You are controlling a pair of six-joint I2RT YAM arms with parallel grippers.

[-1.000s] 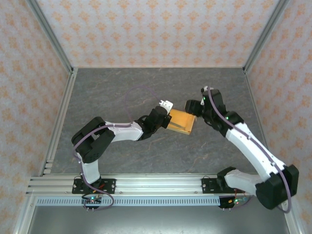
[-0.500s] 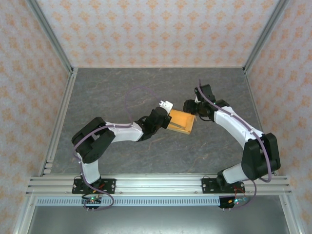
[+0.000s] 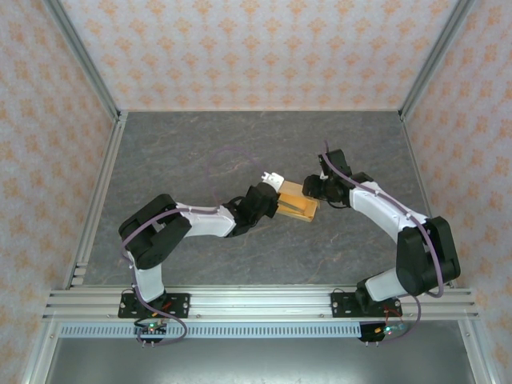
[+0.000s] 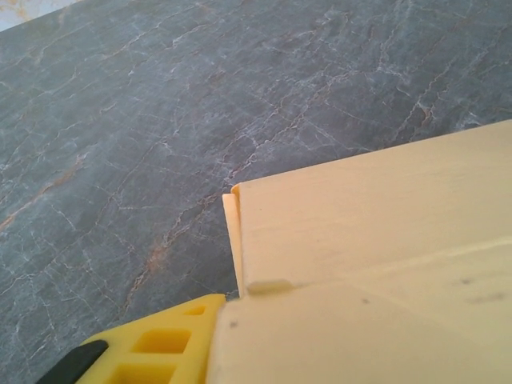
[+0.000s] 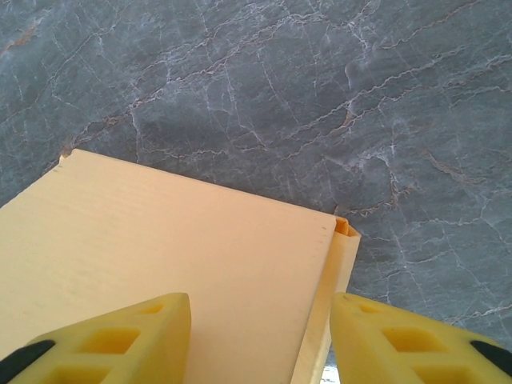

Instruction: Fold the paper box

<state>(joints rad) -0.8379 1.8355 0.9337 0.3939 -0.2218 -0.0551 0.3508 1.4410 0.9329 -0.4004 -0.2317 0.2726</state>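
- Since a second ago your right arm has folded in and dropped lower, bringing the right gripper [image 3: 314, 194] down to the right end of the paper box [image 3: 294, 205]; the box now sits slightly nearer to you in the overhead view; your left arm has barely shifted
- You will find the paper box as a small, flat, orange-yellow rectangle lying on the grey marbled table [image 3: 200, 136], near its middle, with one gripper at each end
- Your left gripper [image 3: 274, 203] meets the box's left end in the overhead view; from the left wrist, one yellow finger [image 4: 152, 344] shows at the bottom left, just beside the pale box [image 4: 368, 216]; the box covers the spot where the other finger would be, so you cannot tell how wide this claw stands or whether it has hold of the box
- At that near corner the box shows two thin layers of card side by side, with a small tab at their foot
- From the right wrist, your right gripper [image 5: 260, 308] has its jaws clearly parted; one yellow finger hangs over the box's top face [image 5: 184, 240], the other just past its right edge; nothing is clamped between them
- Along that right edge a narrow side flap stands slightly away from the top face at the far corner; grey table [image 5: 320, 96] lies beyond
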